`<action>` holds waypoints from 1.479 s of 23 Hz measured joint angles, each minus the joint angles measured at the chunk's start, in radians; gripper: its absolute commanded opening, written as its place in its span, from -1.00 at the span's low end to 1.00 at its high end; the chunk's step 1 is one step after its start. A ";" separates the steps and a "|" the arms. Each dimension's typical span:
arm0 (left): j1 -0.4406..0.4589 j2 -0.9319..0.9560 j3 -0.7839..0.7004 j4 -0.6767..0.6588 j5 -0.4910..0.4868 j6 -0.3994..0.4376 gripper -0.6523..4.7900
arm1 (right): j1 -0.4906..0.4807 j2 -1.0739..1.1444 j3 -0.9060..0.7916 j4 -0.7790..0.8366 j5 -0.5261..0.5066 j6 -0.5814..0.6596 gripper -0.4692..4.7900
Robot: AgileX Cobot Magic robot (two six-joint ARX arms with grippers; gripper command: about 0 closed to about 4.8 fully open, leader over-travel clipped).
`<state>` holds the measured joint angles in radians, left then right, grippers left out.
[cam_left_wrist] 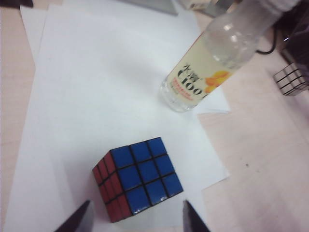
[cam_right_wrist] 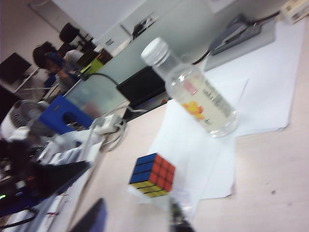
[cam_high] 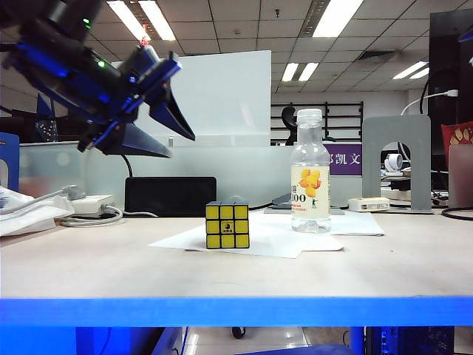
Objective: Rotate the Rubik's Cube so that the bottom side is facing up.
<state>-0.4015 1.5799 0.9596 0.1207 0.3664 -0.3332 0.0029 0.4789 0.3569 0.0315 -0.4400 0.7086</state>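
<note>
Resting on white paper (cam_high: 295, 240) on the tabletop (cam_high: 111, 270) (office room), the cube (cam_high: 228, 225) sits beside the bottle (cam_high: 310, 174); left gripper (cam_left_wrist: 136, 220) hovers above the cube, open, empty; right gripper (cam_right_wrist: 137, 215) away from the cube, parted, empty.

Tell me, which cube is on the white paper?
The colourful Rubik's Cube, blue side up, below the open left end effector. The silvery cube sits on bare table beyond the bottle.

Rubik's Cube (cam_high: 228, 225) shows yellow, blue and red faces.
</note>
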 measured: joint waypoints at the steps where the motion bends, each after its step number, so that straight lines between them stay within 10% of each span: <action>1: -0.005 0.012 0.019 -0.023 0.000 -0.004 0.13 | 0.000 0.001 0.000 0.002 -0.006 0.008 -0.20; 11: -0.140 0.163 0.315 -0.291 0.010 -0.042 0.16 | 0.000 0.023 0.000 0.008 -0.029 0.023 -0.16; 15: -0.146 0.273 0.461 -0.481 0.005 -0.069 0.98 | -0.001 0.030 0.000 0.007 -0.036 0.024 -0.13; 20: -0.129 0.353 0.555 -0.683 -0.027 -0.092 1.00 | -0.001 0.030 0.000 0.008 -0.060 0.024 -0.13; 34: -0.130 0.344 0.625 -0.712 -0.136 -0.071 1.00 | -0.002 0.031 0.000 0.008 -0.090 0.024 -0.13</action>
<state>-0.5320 1.9244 1.5845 -0.5911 0.2306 -0.4038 0.0006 0.5095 0.3573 0.0395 -0.5297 0.7322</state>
